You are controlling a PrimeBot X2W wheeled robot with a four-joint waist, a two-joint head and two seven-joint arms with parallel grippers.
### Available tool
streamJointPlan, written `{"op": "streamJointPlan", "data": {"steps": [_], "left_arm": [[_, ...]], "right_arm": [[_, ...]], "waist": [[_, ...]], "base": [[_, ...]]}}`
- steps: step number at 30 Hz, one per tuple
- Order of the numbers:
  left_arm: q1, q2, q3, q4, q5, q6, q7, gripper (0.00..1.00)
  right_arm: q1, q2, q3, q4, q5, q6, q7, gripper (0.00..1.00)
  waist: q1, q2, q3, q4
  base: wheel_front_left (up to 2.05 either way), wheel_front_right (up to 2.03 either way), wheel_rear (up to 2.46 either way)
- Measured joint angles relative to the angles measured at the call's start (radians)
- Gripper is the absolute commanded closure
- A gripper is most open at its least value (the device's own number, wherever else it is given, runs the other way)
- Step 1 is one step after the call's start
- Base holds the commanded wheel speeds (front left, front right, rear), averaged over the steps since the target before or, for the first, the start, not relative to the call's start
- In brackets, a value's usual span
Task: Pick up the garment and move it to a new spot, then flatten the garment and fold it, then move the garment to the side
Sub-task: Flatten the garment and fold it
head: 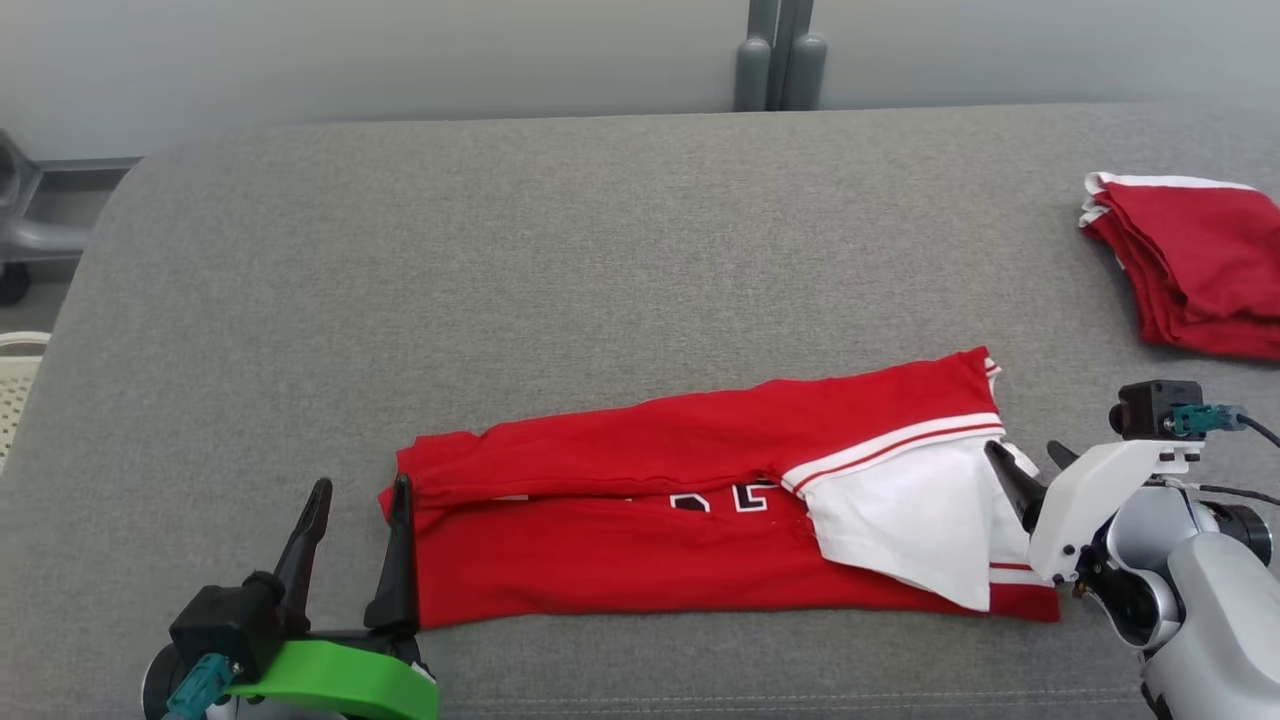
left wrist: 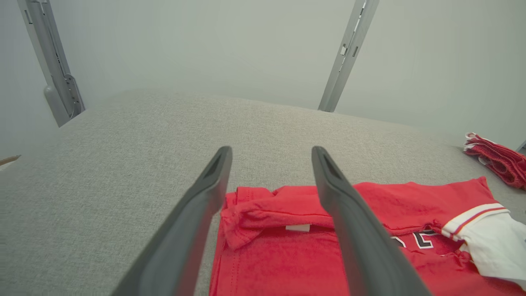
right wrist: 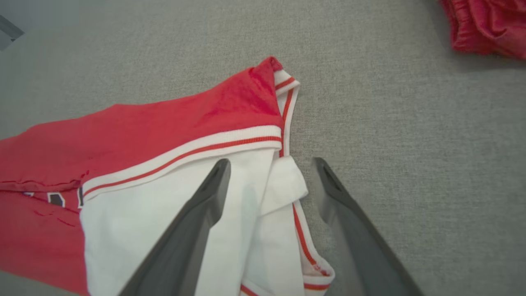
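Surface: I see one grey padded top [head: 600, 250] that carries everything.
Garment: one red jersey [head: 640, 560] lies at 6 o'clock in the head view. It is folded into a long band running from 9 to 3.
Garment details: it has one white sleeve [head: 900, 520] with a red-striped cuff at its 3 o'clock end. One strip of black-and-white lettering peeks out along the fold. One small white tag [left wrist: 298, 227] shows at the 9 o'clock end.
Pile: one second red cloth [head: 1195, 265], folded with white trim, sits at 2 o'clock, well apart from the garment.
Grippers: I count two, each with two dark fingers.
Left gripper [head: 362, 483]: at 7 o'clock, fingers spread wide and holding nothing. It straddles the garment's 9 o'clock edge. In its wrist view one finger [left wrist: 193, 213] is over bare grey and the other over red cloth. Neither touches.
Right gripper [head: 1022, 447]: at 4 o'clock, fingers likewise apart and empty. It straddles the 3 o'clock edge. In its wrist view one finger [right wrist: 197, 222] is over the white sleeve and the other over bare grey just beside it.
Rails: two slanted metal rails in the left wrist view, one at 10 o'clock [left wrist: 49, 57] and one at 1 o'clock [left wrist: 349, 53].
Wall: one pale wall [head: 400, 50] behind, at 12 o'clock.
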Motion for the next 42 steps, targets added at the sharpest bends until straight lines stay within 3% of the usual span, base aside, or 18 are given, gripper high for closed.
{"op": "streamJointPlan", "data": {"steps": [10, 17, 18, 19, 20, 22, 30, 42], "left_arm": [[-0.007, -0.001, 0.004, 0.005, 0.0, -0.001, -0.007, 0.0], [-0.009, -0.006, 0.006, 0.004, 0.0, -0.004, -0.009, 0.0], [-0.009, -0.006, 0.007, 0.003, 0.0, -0.004, -0.009, 0.0], [-0.009, -0.006, 0.007, 0.002, 0.0, -0.004, -0.009, 0.0], [-0.009, -0.007, 0.007, 0.002, 0.0, -0.004, -0.009, 0.0], [-0.01, -0.007, 0.007, 0.0, 0.0, -0.004, -0.01, 0.0], [-0.011, -0.007, 0.017, -0.004, 0.002, 0.001, -0.014, 0.0], [-0.011, -0.005, 0.029, -0.027, 0.007, 0.005, -0.016, 0.0]], "right_arm": [[-0.065, 0.008, -0.022, 0.213, 0.044, 0.0, 0.033, 0.0], [-0.093, 0.012, 0.014, 0.254, 0.092, -0.002, 0.043, 0.0], [-0.098, 0.013, 0.029, 0.255, 0.096, -0.004, 0.043, 0.32], [-0.101, 0.015, 0.047, 0.254, 0.099, -0.004, 0.043, 0.57], [-0.103, 0.016, 0.064, 0.254, 0.101, -0.004, 0.042, 0.67], [-0.109, 0.015, 0.094, 0.253, 0.105, -0.004, 0.04, 1.0], [-0.151, 0.006, 0.13, 0.286, 0.109, 0.002, -0.042, 1.0], [-0.215, -0.129, 0.076, 0.253, 0.14, 0.001, -0.102, 1.0]], "waist": [[0.0, 0.0, 0.019, 0.079], [0.0, 0.0, 0.031, 0.099], [0.0, 0.0, 0.032, 0.099], [0.0, 0.0, 0.033, 0.098], [0.0, 0.0, 0.034, 0.097], [0.0, 0.0, 0.035, 0.093], [0.0, 0.0, 0.039, 0.064], [0.0, 0.0, 0.036, -0.024]], "base": [[0.0, 0.0, 0.0], [0.0, 0.0, 0.0], [0.0, 0.0, 0.0], [0.0, 0.0, 0.0], [0.0, 0.0, 0.0], [0.0, 0.0, 0.0], [0.0, 0.0, 0.0], [0.0, 0.0, 0.0]]}}
